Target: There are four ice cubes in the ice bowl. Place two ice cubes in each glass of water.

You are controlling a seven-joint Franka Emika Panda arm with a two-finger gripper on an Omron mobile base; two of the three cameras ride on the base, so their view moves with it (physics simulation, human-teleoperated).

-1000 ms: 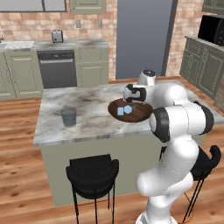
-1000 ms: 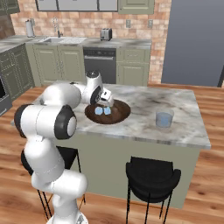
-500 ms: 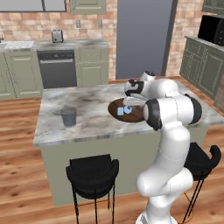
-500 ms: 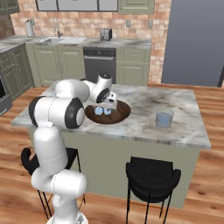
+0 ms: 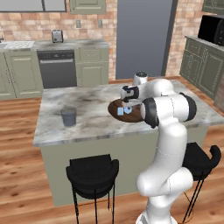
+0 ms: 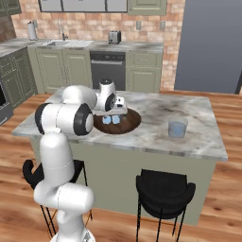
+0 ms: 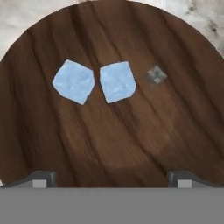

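Item, arm: I see it folded tighter over the island (image 5: 83, 118) than a second ago, elbow now upright. Item, ice bowl (image 7: 131, 140): unmoved on the marble; one glass of water (image 6: 177, 128) well apart. Item, ice cubes (image 7: 73, 81), (image 7: 117, 81): two, nearly touching, beneath my gripper (image 7: 111, 177), jaws fully spread, holding nothing.

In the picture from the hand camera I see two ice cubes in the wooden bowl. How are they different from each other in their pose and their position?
The left ice cube lies turned, with a corner pointing down in the hand view, while the right ice cube lies almost square to it. The left one is nearer the rim of the ice bowl; the right one is nearer the middle. Both are pale blue, similar in size, and close together but apart.
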